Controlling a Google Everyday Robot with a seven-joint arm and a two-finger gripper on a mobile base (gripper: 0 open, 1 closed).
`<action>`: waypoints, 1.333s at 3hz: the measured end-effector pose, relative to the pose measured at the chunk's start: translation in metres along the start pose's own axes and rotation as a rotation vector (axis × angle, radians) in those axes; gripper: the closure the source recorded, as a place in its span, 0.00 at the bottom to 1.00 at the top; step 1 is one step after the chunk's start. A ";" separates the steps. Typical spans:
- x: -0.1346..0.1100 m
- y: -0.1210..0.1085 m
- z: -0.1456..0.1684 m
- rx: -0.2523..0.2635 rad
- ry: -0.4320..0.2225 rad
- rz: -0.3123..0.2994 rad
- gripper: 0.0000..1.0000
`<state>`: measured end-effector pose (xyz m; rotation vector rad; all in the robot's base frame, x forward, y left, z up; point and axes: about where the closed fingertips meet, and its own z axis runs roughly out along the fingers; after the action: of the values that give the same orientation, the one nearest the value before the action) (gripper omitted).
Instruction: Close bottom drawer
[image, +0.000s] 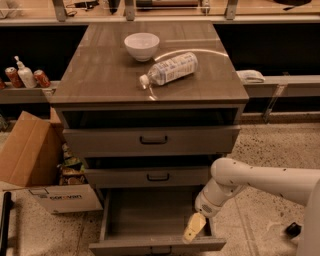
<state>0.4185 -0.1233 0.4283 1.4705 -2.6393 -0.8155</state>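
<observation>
The bottom drawer (150, 216) of the grey-brown cabinet is pulled far out, its long shallow grey tray open to view and its slim front panel (157, 245) at the frame's lower edge. My gripper (194, 227) hangs from the white arm (260, 181) that comes in from the right. It sits low over the drawer's right front corner, just behind the front panel. The middle drawer (158, 176) and the top drawer (152, 140) above stand slightly out.
A white bowl (141, 45) and a plastic bottle lying on its side (170, 69) rest on the cabinet top. An open cardboard box (37, 165) stands on the floor left of the cabinet. Cans and a bottle (25, 76) sit on a left shelf.
</observation>
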 end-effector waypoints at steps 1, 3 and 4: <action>0.016 -0.009 0.038 -0.048 0.036 0.057 0.00; 0.079 -0.007 0.150 -0.235 0.063 0.242 0.00; 0.079 -0.007 0.150 -0.236 0.063 0.242 0.00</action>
<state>0.3419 -0.1240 0.2764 1.0785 -2.5050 -0.9943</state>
